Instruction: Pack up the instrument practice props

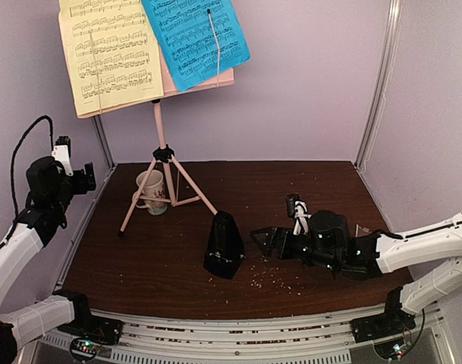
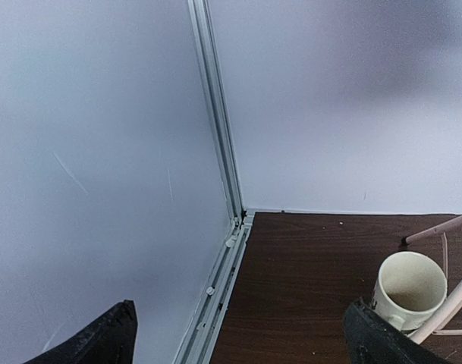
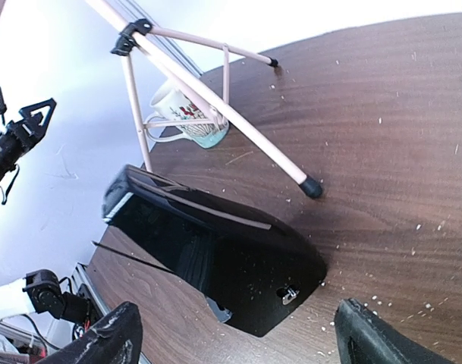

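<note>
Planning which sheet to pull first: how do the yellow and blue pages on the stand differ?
The yellow page sits left and hangs lower; the blue page sits right and higher. Blue is tilted more sharply than yellow. Both are printed music resting on the pink stand.

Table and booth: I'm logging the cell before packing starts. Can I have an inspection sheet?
Surface: dark wood table, pale crumbs scattered near the front.
Job's things: pink music stand upright on its tripod, yellow page and blue page on it; black metronome standing in front of it.
Clutter: mug among the tripod legs.
Grippers: left gripper open, raised by the left wall, empty; right gripper open, low beside the metronome, not gripping it.
Cables: black cable looping off the left arm; black cable along the right arm.
Surroundings: pale walls with metal posts.
</note>
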